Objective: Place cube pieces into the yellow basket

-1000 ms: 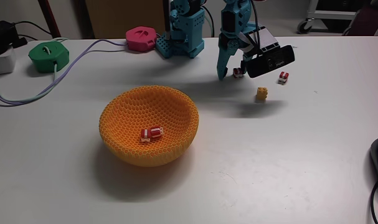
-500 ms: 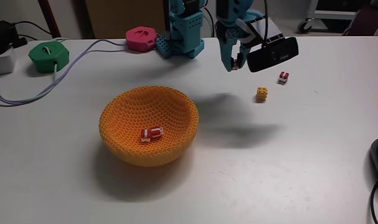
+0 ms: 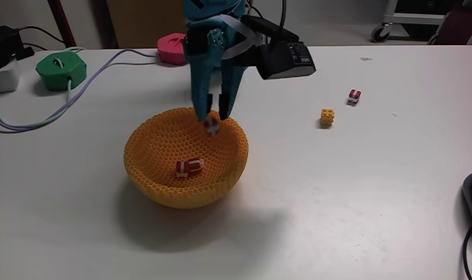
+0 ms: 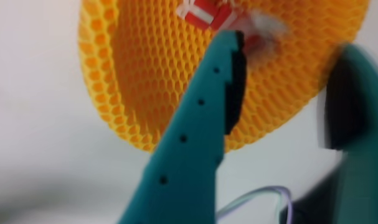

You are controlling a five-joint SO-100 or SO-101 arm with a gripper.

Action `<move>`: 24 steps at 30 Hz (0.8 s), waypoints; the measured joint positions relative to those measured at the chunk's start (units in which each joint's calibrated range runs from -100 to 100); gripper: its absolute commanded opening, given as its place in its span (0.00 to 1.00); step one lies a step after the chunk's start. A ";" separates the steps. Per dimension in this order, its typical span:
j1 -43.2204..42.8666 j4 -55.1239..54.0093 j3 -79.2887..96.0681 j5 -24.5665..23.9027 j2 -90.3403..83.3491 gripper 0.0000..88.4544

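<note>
I am counting four cube pieces in the fixed view: one red-and-white piece (image 3: 212,125) in the air just below my claw (image 3: 213,117), one red-and-white pair (image 3: 188,167) lying further below it inside the single yellow basket (image 3: 142,167), which may be one piece or two, one yellow-orange cube (image 3: 327,117) and one more red-and-white cube (image 3: 354,97) resting well off to the claw's right.
</note>
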 measured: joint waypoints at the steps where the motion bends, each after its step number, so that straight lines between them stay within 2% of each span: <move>1: 0.19 0.22 0.10 0.29 0.10 0.55; 5: -2.51 3.66 0.00 -0.24 -0.49 0.56; 8: -8.61 7.10 -1.48 -4.25 -1.48 0.53; 11: -20.21 9.21 -1.58 -11.18 -5.02 0.52; 13: -31.43 7.43 1.97 -17.39 -7.87 0.52; 16: -49.52 1.11 8.87 -27.55 -8.36 0.51; 19: -63.73 -7.43 14.68 -35.80 -7.77 0.50; 21: -70.02 -11.98 16.45 -39.27 -5.71 0.49; 24: -73.89 -15.42 16.75 -41.47 -1.48 0.47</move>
